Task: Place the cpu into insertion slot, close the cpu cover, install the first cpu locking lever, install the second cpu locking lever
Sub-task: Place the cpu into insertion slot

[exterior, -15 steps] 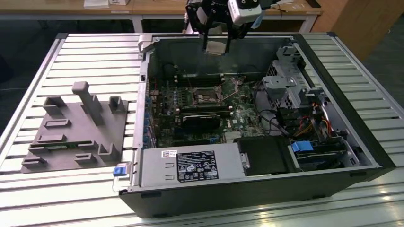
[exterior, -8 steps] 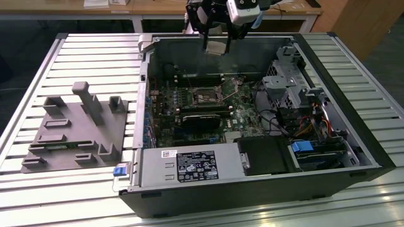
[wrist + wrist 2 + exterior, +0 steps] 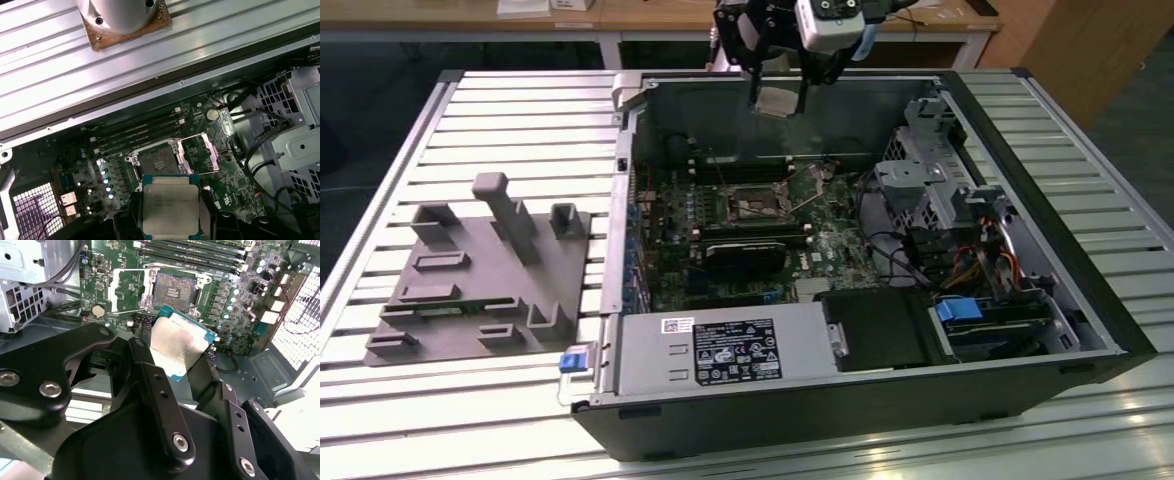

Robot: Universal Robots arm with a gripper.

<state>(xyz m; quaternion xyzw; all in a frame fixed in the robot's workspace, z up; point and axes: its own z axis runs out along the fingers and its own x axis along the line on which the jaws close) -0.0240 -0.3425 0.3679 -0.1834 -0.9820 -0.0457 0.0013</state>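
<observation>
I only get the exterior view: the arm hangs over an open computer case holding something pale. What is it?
Observer: In the second wrist view it is the cpu, a square chip with a silver-grey top and a teal edge, clamped in the gripper.
Operator: Where does it belong?
Observer: In the insertion slot; its dark centre is bare in both wrist views.
Operator: Is anything covering that slot?
Observer: No. The cpu cover is swung open beside the slot.
</observation>
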